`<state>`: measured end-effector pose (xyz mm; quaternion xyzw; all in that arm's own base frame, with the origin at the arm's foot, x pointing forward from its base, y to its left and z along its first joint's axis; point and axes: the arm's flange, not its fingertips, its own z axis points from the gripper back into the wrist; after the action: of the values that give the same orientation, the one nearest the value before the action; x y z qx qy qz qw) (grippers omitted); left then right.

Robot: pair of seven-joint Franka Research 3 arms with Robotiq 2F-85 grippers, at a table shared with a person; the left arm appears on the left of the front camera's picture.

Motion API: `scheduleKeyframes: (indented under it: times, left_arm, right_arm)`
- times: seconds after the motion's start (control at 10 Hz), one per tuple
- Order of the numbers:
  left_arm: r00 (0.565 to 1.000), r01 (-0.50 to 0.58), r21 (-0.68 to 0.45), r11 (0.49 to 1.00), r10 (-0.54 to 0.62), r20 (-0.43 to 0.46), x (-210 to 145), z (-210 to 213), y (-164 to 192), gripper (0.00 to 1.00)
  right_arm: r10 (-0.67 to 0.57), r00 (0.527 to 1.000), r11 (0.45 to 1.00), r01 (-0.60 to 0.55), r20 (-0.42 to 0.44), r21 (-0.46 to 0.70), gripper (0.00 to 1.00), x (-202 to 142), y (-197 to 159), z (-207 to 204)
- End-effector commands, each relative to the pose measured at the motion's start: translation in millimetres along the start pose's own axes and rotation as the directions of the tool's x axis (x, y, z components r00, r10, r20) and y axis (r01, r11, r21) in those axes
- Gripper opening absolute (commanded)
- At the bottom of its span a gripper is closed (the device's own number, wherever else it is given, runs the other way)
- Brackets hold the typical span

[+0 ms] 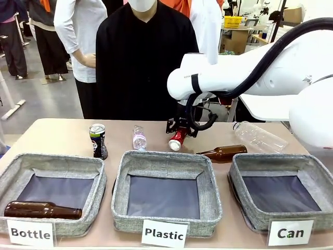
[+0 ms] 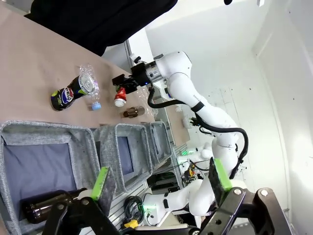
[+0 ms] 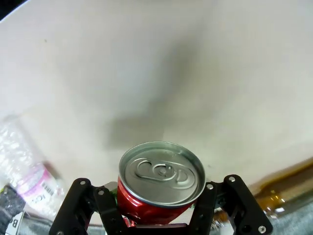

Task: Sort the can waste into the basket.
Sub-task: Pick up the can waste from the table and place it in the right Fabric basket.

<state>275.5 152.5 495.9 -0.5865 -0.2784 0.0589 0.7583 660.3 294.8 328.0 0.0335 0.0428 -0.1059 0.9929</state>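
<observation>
The right gripper (image 1: 179, 134) has its fingers clenched on the crushed red metal can (image 3: 161, 178), held tilted above the desk (image 1: 62, 133) near its far edge. The black green-topped can (image 1: 98, 140) stands far-left. The grey woven-fabric basket (image 1: 281, 162) labelled "Can" sits at the near-right corner. The left gripper (image 2: 161, 176) is spread wide.

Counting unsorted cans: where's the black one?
Front view, left side: the black can stands upright behind the Bottle basket, left of the small plastic bottle.

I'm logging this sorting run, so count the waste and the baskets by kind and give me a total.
Cans: 2 (black can, red can in the right hand)
Brown glass bottles: 2
Clear plastic bottles: 2
Baskets: 3 (Bottle basket, Plastic basket, Can basket)
Total: 9
</observation>
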Motion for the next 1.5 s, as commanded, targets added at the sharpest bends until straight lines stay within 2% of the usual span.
scheduleKeyframes:
  times: [0.0,0.3,0.5,0.6,0.7,0.9,1.0,1.1,1.2,1.4]
  left_arm:
    - [1.000,-0.013,-0.015,1.000,0.013,0.009,-0.5,-1.0,-3.7,1.00]
    - [1.000,-0.013,-0.015,1.000,0.013,0.009,-0.5,-1.0,-3.7,1.00]
    - [1.000,-0.013,-0.015,1.000,0.013,0.009,-0.5,-1.0,-3.7,1.00]
    - [1.000,-0.013,-0.015,1.000,0.013,0.009,-0.5,-1.0,-3.7,1.00]
    - [1.000,-0.013,-0.015,1.000,0.013,0.009,-0.5,-1.0,-3.7,1.00]
    - [1.000,-0.013,-0.015,1.000,0.013,0.009,-0.5,-1.0,-3.7,1.00]
    - [1.000,-0.013,-0.015,1.000,0.013,0.009,-0.5,-1.0,-3.7,1.00]
    - [1.000,-0.013,-0.015,1.000,0.013,0.009,-0.5,-1.0,-3.7,1.00]
    - [1.000,-0.013,-0.015,1.000,0.013,0.009,-0.5,-1.0,-3.7,1.00]
    - [1.000,-0.013,-0.015,1.000,0.013,0.009,-0.5,-1.0,-3.7,1.00]
  right_arm:
    - [-0.005,1.000,1.000,0.005,-0.017,-0.025,0.00,-17.0,-32.5,55.5]
    - [0.139,0.985,0.990,-0.141,-0.099,-0.014,0.00,-64.1,-93.9,145.2]
    - [0.374,0.916,0.921,-0.386,-0.146,-0.061,0.00,-104.0,-144.9,183.0]
    - [0.504,0.851,0.854,-0.517,-0.147,-0.061,0.00,-120.1,-167.0,192.4]
    - [0.647,0.748,0.749,-0.660,-0.149,-0.059,0.00,-139.3,-191.1,197.5]
    - [0.872,0.472,0.472,-0.881,-0.128,-0.033,0.00,-182.5,-243.7,198.3]
    - [0.934,0.319,0.322,-0.947,-0.161,-0.006,0.00,-201.3,-267.3,194.8]
    - [0.970,0.179,0.174,-0.984,-0.166,-0.041,0.00,-216.8,-287.7,188.6]
    - [0.981,0.116,0.105,-0.991,-0.154,-0.078,0.00,-231.0,-302.0,180.2]
    - [0.986,0.139,0.130,-0.986,-0.092,-0.101,0.00,-248.0,-318.6,167.7]
